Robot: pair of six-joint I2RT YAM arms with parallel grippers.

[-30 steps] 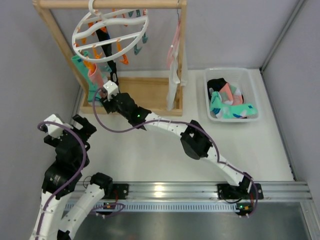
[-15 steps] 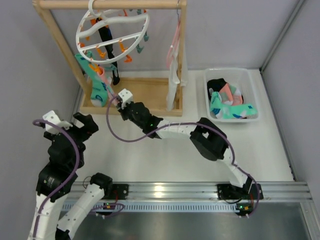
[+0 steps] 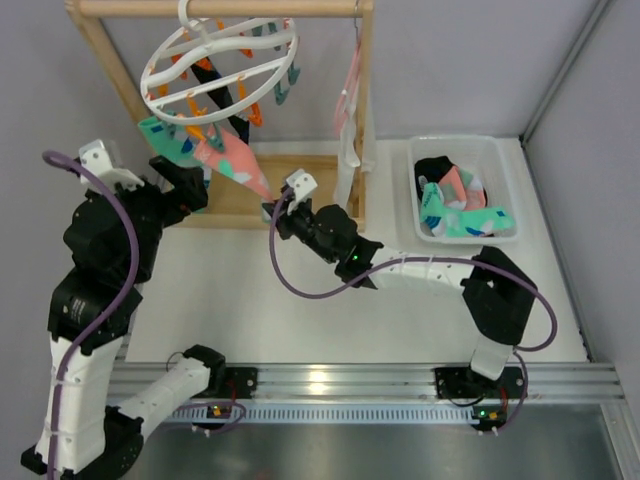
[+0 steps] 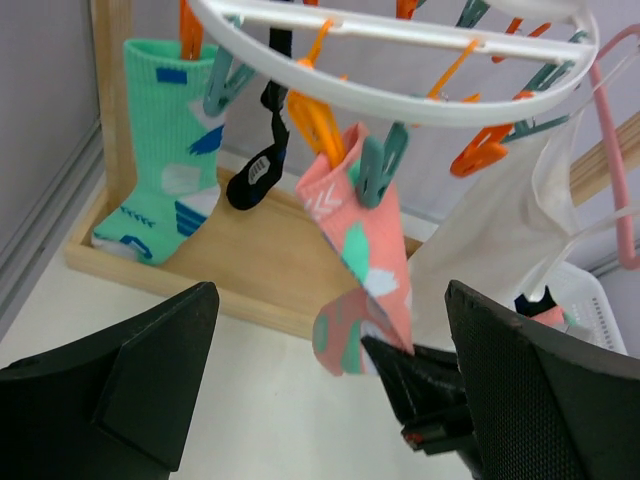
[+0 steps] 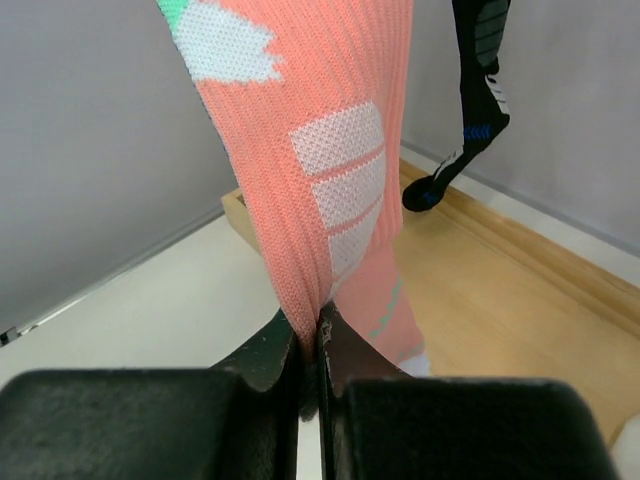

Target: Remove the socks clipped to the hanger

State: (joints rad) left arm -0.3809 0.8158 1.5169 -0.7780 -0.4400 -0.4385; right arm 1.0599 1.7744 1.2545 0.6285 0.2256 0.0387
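Presently the salmon-pink sock (image 5: 320, 170) is seen pinched low down between the right fingers (image 5: 270, 350), which are closed tight on the fabric with no gap showing. The sock's cuff is held in a teal clip (image 4: 378, 165) on the hanger (image 3: 215, 55), so the sock is drawn out on a slant from the ring down toward the right arm, above the front edge of the wooden rack (image 3: 300, 185). The hanger is hooked over the rack's top bar and is seen tilted, with orange and teal clips dangling from its ring and cross bars. A mint-teal sock (image 4: 165, 170) is clipped at the ring's left side, hanging upright with its toe near the rack's base board. A black sock (image 4: 262, 170) is clipped between the mint-teal one and the salmon-pink one; its toe is noted above the base board in the right wrist view. The left fingers (image 4: 150, 370) are spread wide with nothing between them, raised beside the rack's left post and pointed at the hanging socks. A long white cloth (image 3: 348, 140) is draped on a pink hanger at the rack's right post. On the bench (image 3: 300, 300), right of the rack, a white bin (image 3: 505, 180) is noted with several socks heaped in it.
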